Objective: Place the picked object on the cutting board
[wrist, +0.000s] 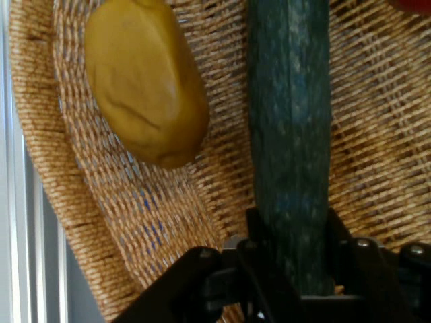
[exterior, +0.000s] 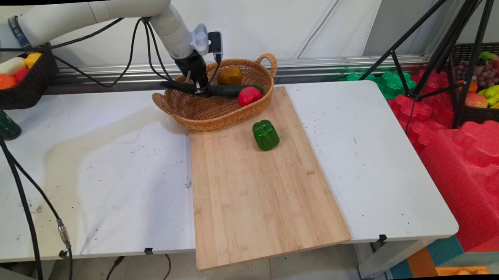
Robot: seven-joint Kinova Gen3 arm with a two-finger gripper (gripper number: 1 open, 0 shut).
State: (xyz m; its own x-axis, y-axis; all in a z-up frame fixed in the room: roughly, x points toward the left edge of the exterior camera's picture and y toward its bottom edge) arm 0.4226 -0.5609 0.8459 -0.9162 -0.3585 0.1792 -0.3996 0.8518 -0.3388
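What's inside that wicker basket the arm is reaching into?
Inside the wicker basket lie a dark green cucumber, a brownish-yellow potato and a red fruit. The gripper is closed around the cucumber's middle. The cucumber and gripper hide the weave beneath them.

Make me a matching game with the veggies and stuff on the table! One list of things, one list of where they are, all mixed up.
Things:
1. cucumber
2. green pepper
3. potato
4. red fruit

Places:
A. alone on the wooden cutting board
B. between the fingers of the gripper
C. at the far side of the basket
D. by the basket rim nearest the board

Pairs: 1-B, 2-A, 3-C, 4-D
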